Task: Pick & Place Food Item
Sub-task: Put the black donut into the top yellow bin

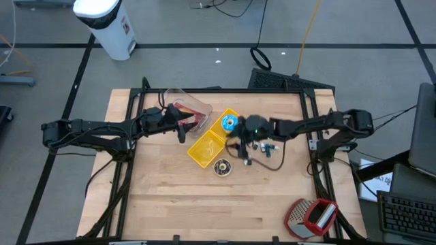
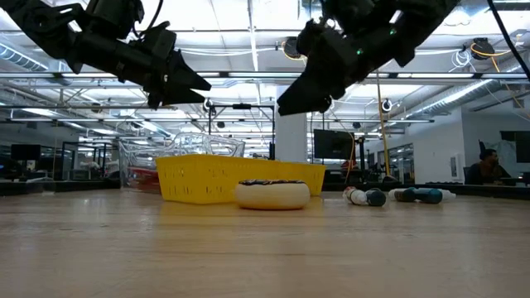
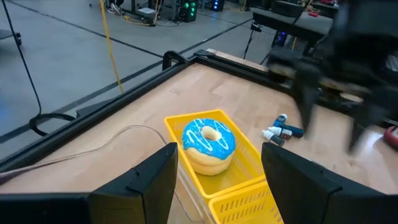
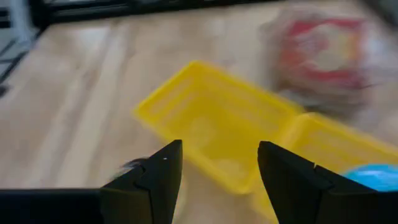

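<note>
With the blue-iced doughnut (image 1: 228,123) in the yellow plastic basket (image 1: 206,148), the right gripper (image 1: 240,144), fingers parted and empty, should clear upward; left gripper (image 1: 182,129) waits with fingers parted.

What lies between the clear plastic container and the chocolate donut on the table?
The yellow tray lies between the clear plastic container and the chocolate donut, with the blue-iced donut in its far compartment. The high view shows it.
</note>
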### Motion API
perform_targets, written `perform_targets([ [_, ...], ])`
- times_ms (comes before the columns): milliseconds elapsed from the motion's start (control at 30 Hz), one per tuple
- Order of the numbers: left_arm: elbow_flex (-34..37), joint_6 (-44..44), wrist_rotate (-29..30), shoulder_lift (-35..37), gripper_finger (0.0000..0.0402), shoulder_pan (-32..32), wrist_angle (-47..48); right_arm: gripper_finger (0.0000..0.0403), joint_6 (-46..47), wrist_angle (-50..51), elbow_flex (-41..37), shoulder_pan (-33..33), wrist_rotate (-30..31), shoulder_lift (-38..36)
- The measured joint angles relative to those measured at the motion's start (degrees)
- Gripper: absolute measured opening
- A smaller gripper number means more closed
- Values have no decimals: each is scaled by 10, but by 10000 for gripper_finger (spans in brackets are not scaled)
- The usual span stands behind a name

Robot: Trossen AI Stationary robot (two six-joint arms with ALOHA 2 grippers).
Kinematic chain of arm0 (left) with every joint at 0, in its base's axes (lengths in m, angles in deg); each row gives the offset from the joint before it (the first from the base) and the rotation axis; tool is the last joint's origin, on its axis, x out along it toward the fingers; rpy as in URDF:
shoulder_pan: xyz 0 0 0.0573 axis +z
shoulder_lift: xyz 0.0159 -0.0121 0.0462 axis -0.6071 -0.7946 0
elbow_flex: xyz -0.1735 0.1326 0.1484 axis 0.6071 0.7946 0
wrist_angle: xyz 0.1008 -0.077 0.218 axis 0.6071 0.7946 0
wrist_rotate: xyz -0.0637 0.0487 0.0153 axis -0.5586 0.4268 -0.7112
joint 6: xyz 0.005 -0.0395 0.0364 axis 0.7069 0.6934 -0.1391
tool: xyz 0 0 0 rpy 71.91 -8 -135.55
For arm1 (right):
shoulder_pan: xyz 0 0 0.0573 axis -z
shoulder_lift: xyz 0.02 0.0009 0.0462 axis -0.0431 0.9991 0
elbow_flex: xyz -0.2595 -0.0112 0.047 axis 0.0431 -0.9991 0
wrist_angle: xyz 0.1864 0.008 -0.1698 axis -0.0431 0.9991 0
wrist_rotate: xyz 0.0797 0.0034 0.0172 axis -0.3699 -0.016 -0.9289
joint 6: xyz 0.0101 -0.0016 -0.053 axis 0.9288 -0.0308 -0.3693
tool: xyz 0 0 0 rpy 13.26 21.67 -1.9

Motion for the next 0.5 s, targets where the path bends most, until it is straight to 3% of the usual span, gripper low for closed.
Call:
perform_targets([
  [300, 0, 44, 0, 0, 234, 0, 1, 196, 100, 23, -1, -137, 48, 55],
  [500, 0, 76, 0, 0, 235, 0, 5, 198, 203, 27, -1, -154, 91, 82],
])
